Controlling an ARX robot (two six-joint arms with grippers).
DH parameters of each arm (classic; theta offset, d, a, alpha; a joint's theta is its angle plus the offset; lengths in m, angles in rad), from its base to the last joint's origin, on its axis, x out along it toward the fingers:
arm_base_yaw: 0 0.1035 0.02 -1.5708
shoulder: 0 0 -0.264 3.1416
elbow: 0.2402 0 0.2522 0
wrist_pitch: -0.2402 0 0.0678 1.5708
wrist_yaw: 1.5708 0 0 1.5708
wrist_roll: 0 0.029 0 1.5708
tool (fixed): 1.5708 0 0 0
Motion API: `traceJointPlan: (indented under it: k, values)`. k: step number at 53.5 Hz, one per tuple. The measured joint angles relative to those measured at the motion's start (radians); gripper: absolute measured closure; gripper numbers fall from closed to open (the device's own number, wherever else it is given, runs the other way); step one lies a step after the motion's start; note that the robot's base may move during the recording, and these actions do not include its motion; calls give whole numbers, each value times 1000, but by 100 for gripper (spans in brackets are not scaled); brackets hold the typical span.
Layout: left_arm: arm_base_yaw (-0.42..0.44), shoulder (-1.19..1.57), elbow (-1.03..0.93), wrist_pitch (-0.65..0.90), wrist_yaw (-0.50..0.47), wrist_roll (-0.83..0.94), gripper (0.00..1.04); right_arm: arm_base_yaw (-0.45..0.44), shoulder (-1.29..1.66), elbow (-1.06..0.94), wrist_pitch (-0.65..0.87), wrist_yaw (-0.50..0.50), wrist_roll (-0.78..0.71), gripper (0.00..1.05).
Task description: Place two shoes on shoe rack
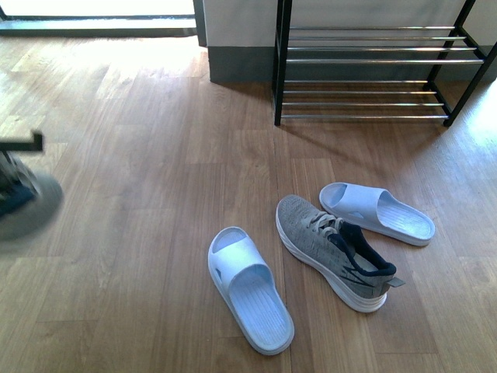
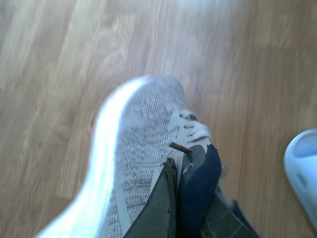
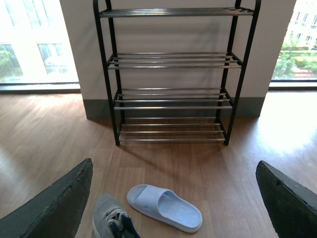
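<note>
One grey sneaker [image 1: 31,206] hangs blurred at the far left edge of the front view, held by my left gripper [image 1: 14,183]. In the left wrist view the left gripper [image 2: 179,196] is shut on the navy collar of that sneaker [image 2: 141,144], whose white sole and toe point away over the floor. The other grey sneaker [image 1: 332,247] lies on the floor at centre right, also seen low in the right wrist view as sneaker [image 3: 108,217]. The shoe rack [image 1: 365,61] stands against the back wall, bare. My right gripper [image 3: 173,166] is open and faces the shoe rack [image 3: 171,74].
Two pale blue slides lie on the wooden floor: one slide [image 1: 250,289] in front of the sneaker, another slide [image 1: 379,213] just behind it and also seen as slide [image 3: 166,208]. A grey wall base [image 1: 237,66] stands left of the rack.
</note>
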Motion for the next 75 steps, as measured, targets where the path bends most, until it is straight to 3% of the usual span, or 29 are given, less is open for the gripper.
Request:
traceJointPlan:
  k: [9,19,27,31,49,69,75]
  values:
    - [-60,-282,-134,-45,-81,43,103,0,0,0,0,0,0,9]
    - [-132,-639,-288,-232,-215,30,103,0,0,0,0,-1,0,9]
    - [-191,-1032,-321,-396,-452,50,103,0,0,0,0,0,0,9]
    - [-200,-1159,-336,-422,-487,50,103,0,0,0,0,0,0,9]
    - [-214,-1219,-349,-426,-455,49,103,0,0,0,0,2,0,9]
    - [-213,-1219,-350,-426,-486,50,103,0,2,0,0,-6,0,9]
    - [-213,-1219,-350,-426,-482,50,103,33,24,1,-38,48,27,9]
